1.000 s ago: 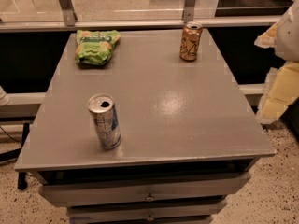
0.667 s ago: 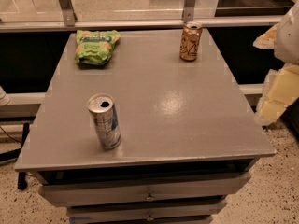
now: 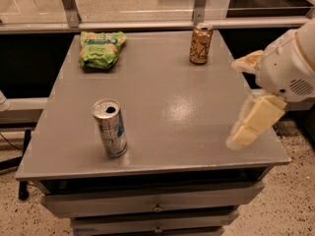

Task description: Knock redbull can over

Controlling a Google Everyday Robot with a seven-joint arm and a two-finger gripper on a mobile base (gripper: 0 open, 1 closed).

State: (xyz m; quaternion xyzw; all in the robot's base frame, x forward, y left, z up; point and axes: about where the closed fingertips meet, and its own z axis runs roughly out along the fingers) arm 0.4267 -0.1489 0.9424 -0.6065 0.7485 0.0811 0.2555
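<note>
The redbull can (image 3: pixel 110 128), tall, slim, silver and blue with an opened silver top, stands upright near the front left of the grey table (image 3: pixel 167 107). My gripper (image 3: pixel 236 103) hangs at the table's right edge, well to the right of the can and apart from it. Its two cream fingers are spread apart, one finger (image 3: pixel 253 123) low over the front right corner, the other higher up. It holds nothing.
A shorter brown-and-gold can (image 3: pixel 200 44) stands upright at the back right. A green snack bag (image 3: pixel 101 49) lies at the back left. A metal rail and glass run behind the table. Drawers sit under the tabletop at the front.
My gripper has moved left, from beside the table to over its right edge. The cans and the bag have not moved.
</note>
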